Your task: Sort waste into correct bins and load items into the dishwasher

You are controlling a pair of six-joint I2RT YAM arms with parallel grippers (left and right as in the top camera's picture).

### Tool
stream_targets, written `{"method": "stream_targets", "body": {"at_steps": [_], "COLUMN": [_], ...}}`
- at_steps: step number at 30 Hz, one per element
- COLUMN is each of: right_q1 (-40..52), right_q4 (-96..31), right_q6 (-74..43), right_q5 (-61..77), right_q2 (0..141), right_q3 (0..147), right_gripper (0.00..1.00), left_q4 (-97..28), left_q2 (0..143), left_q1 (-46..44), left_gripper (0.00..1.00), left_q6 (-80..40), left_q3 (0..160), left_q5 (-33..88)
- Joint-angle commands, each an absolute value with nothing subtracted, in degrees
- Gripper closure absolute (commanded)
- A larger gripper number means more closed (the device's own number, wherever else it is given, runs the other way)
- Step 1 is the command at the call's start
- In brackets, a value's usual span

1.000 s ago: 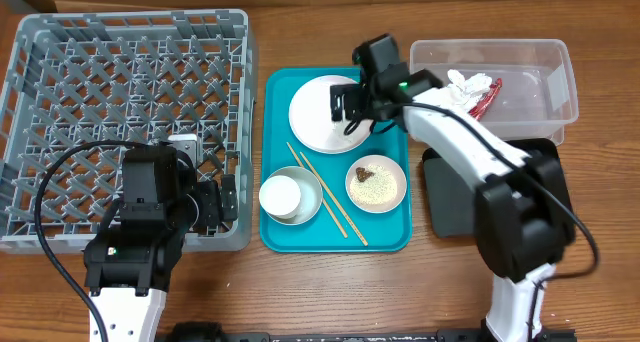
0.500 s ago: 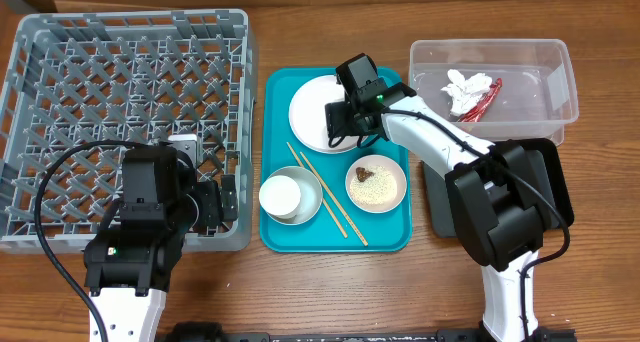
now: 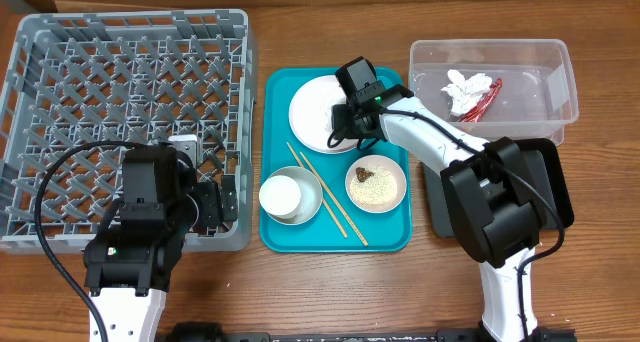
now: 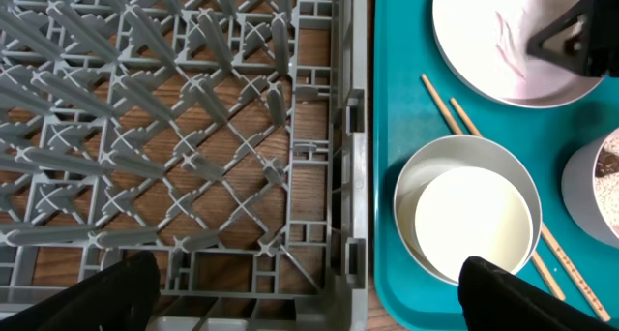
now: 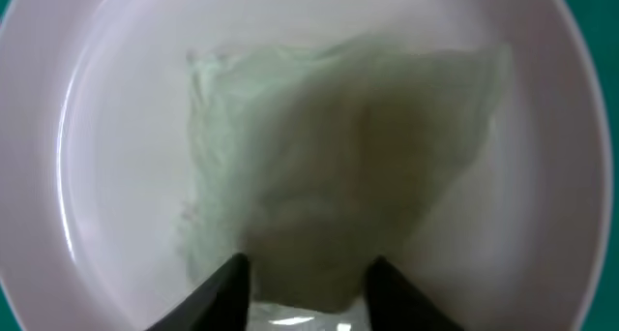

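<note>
A thin, pale tissue [image 5: 338, 157] lies flat on the large white plate [image 3: 312, 112] [image 5: 87, 128]. My right gripper [image 3: 345, 117] [image 5: 305, 268] is down on the plate with its jaws narrowed to either side of the tissue's near edge, a gap still showing. My left gripper [image 3: 225, 200] [image 4: 309, 307] hangs wide open over the near right corner of the grey dishwasher rack [image 3: 120, 82] [image 4: 193, 128], holding nothing. The clear tub [image 3: 545, 52] holds a crumpled tissue [image 3: 462, 82] and a red wrapper [image 3: 487, 99].
On the teal tray [image 3: 390, 237] sit a grey bowl [image 3: 312, 190] with a white cup [image 3: 280, 194] in it, chopsticks [image 3: 330, 197], and a small dish [image 3: 376, 185] of rice with a brown lump [image 3: 362, 171]. The black tray [image 3: 440, 197] lies partly under my right arm.
My right gripper dropped onto the tissue, and its jaws have drawn closer. The left arm has not moved.
</note>
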State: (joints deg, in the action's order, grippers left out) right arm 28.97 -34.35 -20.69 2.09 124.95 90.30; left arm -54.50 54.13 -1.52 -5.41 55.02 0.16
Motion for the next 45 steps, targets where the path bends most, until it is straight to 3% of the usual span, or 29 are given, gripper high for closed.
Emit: {"method": "stream_targets", "body": {"at_steps": [1,5,22,31,32,34,35,39,42,45], "right_q1": [28.93,28.42,16.47,6.24,5.67,4.71,4.45,3.46,2.72,0.58], "right_q4": [-34.54,-36.12,-41.21,-49.23,-50.0,-51.75,-52.36,-56.45,-59.55,-64.97], "right_q6": [-21.23,-21.23,-20.82,-21.04,-21.04,-20.99,-20.88,-19.59,-19.46,-19.42], "right_q5": [1.96,1.63,-8.64,-8.99,-8.97,-8.95,-8.97,-8.43,-4.93,0.89], "right_q2": [126.67,125.93,105.16,104.79,104.79,104.79,104.77,103.81,101.45,97.89], "right_q3": [89.73,91.11,97.89,97.73,97.73,97.76,97.76,98.37,98.35,98.32], "right_gripper": [0.76,0.96,0.96,0.96,0.91,0.59,0.54,0.5,0.32,0.3], "left_q4": [-54.41,-54.41,-53.8,-53.65,-53.56,-53.45,-53.39,-53.34,-53.32,-53.34], "left_q2": [53.89,53.89,53.91,53.91,53.91,53.89,53.91,53.91,53.91,53.89], "left_q1": [-1.52,-1.52,-1.52,-1.52,-1.52,-1.52,-1.52,-1.52,-1.52,-1.52], "left_gripper": [0.0,0.0,0.0,0.0,0.0,0.0,0.0,0.0,0.0,0.0], "left_q6": [-4.29,-4.27,-4.27,-4.27,-4.27,-4.27,-4.27,-4.27,-4.27,-4.25], "left_q3": [56.4,56.42,56.4,56.4,56.4,56.4,56.4,56.4,56.4,56.4], "left_q5": [0.01,0.01,-0.03,-0.19,-0.19,-0.19,-0.21,-0.19,-0.23,-0.25]}}
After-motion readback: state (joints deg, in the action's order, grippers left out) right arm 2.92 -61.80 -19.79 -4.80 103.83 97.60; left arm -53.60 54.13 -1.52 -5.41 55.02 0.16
